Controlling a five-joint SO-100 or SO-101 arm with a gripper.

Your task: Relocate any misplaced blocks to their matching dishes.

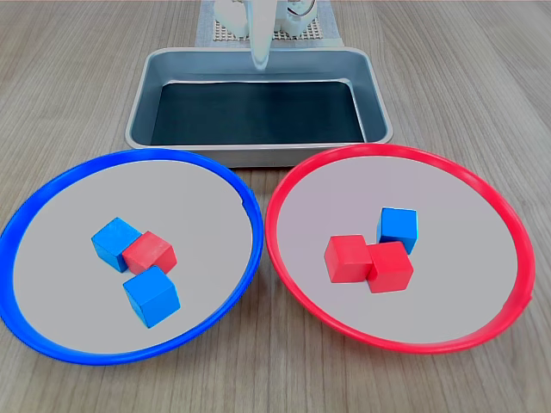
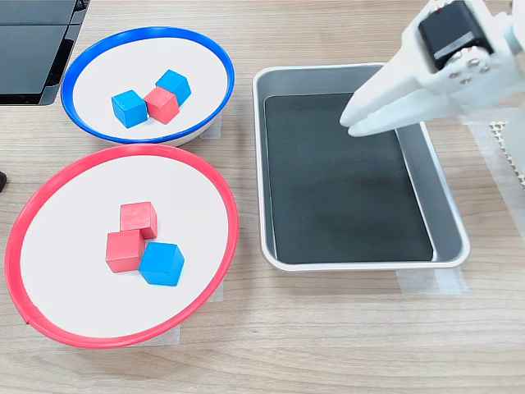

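Gripper (image 2: 351,121) closed, empty, above metal tray (image 2: 447,222)

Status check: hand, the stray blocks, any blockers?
Hand empty, closed or nearly so, above the metal tray. Red block sits in blue-rimmed dish, blue block in red-rimmed dish. Neighbouring cubes crowd both.

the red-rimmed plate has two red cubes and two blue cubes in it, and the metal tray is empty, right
Not quite: the red-rimmed plate holds two red cubes but only one blue cube, as the first exterior view shows. The second exterior view agrees. The rest stands: the metal tray is empty.
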